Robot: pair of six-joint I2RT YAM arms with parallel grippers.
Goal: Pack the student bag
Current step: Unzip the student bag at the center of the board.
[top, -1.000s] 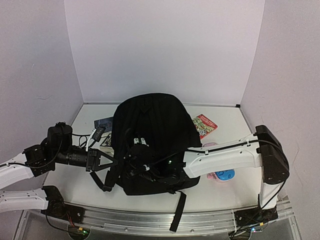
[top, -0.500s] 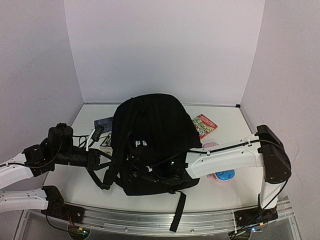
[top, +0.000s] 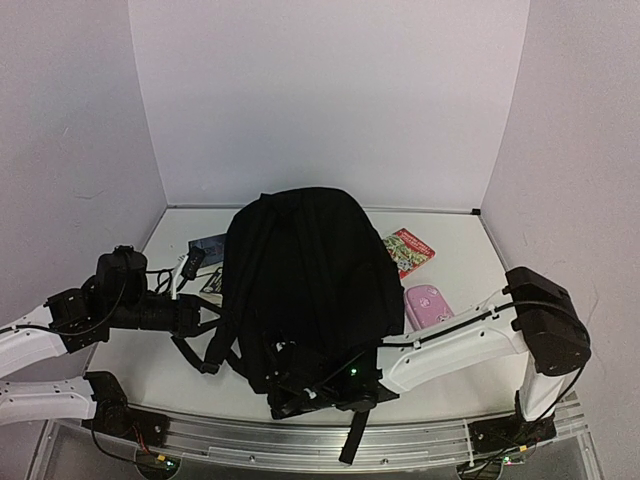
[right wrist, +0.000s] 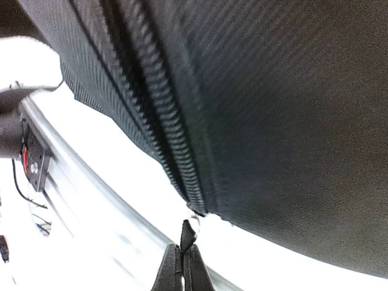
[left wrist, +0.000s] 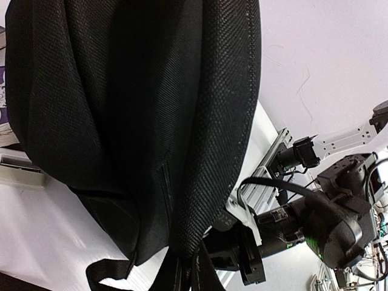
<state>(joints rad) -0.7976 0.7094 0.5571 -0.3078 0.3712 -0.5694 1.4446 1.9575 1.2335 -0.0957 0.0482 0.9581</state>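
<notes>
Right fingers (right wrist: 173, 276): pinched shut on zipper pull (right wrist: 187, 229)
Zipper (right wrist: 154, 115): runs up-left, away from them, along student bag (right wrist: 285, 121)
Left fingers (top: 203, 320): closed at bag's left edge

My student bag (top: 300, 270) is coarse-woven matt black cloth. The table (top: 160, 380) is smooth matt white, the near rail (top: 230, 435) brushed metal, and my right arm (top: 450, 340) smooth white plastic.

The black backpack (top: 300, 270) hides the fingertips of the left gripper (top: 200, 318) and part of the dark booklet (top: 207, 245) beside it, the right gripper (top: 300, 390) is lost against the bag's dark near edge, and the right arm (top: 460, 335) covers the near end of the pink pencil case (top: 425, 303).
</notes>
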